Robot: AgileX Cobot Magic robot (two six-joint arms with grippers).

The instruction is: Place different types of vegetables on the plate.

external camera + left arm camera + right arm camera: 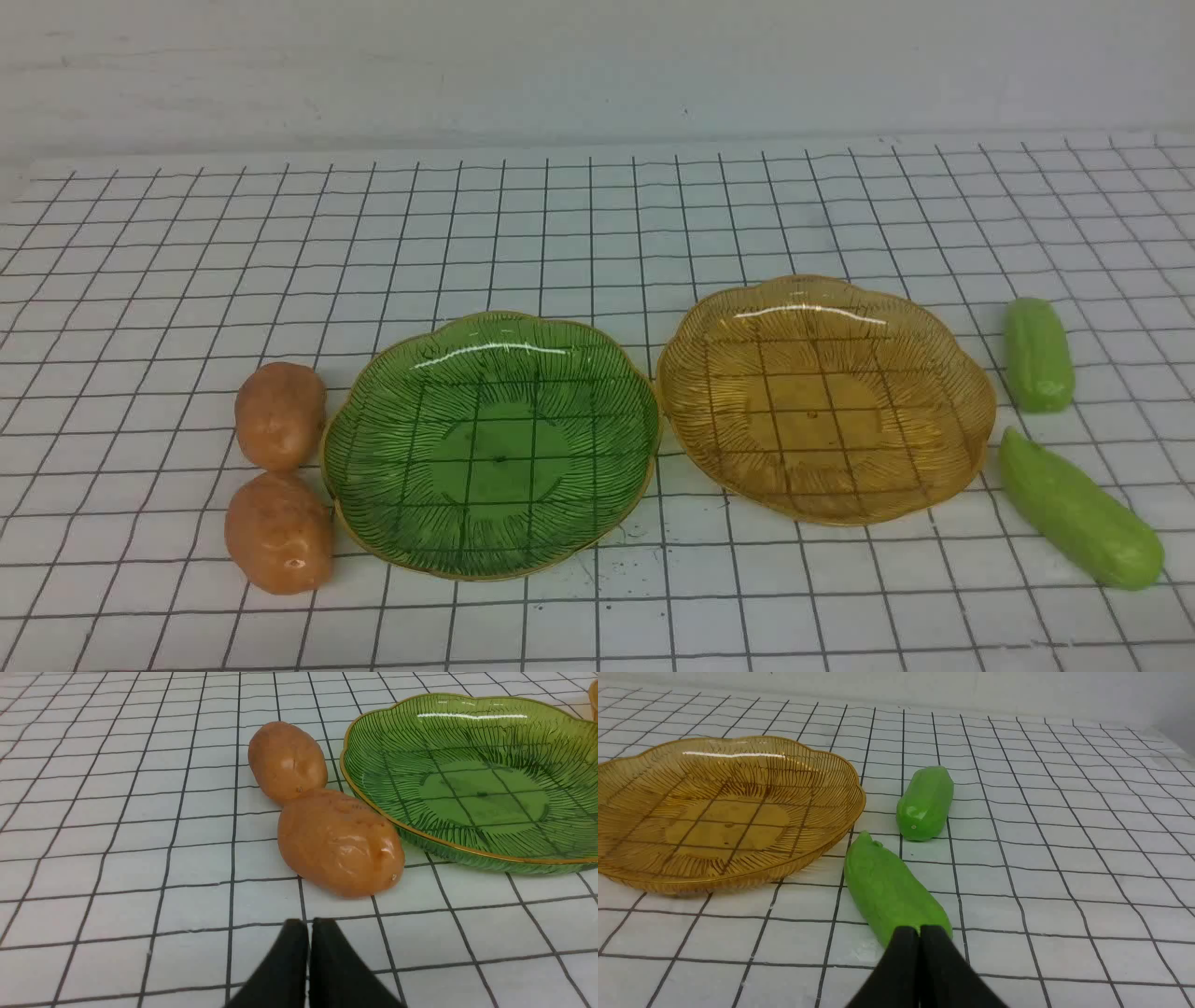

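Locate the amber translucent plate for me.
Front view, right of centre: the amber translucent ribbed plate lies between the green ribbed plate and the shorter green toy cucumber.

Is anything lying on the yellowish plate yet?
No, the amber plate is bare; the far cucumber and near cucumber lie on the cloth beside it.

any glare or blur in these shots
Front view: slightly soft, white glare streaks on the far walls of the green plate and amber plate. Left wrist view: shiny highlights on the nearer potato. Right wrist view: a streak on the amber plate.
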